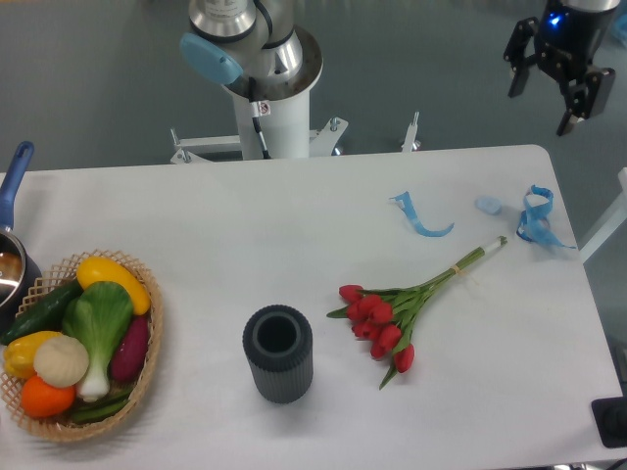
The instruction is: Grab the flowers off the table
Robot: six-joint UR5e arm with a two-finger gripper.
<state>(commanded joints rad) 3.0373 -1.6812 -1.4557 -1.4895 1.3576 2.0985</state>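
Observation:
The flowers point(387, 318), a bunch of red tulip buds with green leaves, lie flat on the white table point(294, 215) right of centre. Their long tied green stems point(468, 262) point up and right. My gripper point(552, 106) hangs at the top right, beyond the table's far right corner and well above and apart from the flowers. Its two dark fingers are spread open with nothing between them.
A dark grey ribbed cylinder vase point(278, 353) stands left of the flowers. A wicker basket point(147, 362) of vegetables sits at the front left, a blue-handled pot point(12, 250) at the left edge. Blue ribbon scraps point(421, 217) point(535, 217) lie near the stems. The arm's base point(263, 83) is at the back.

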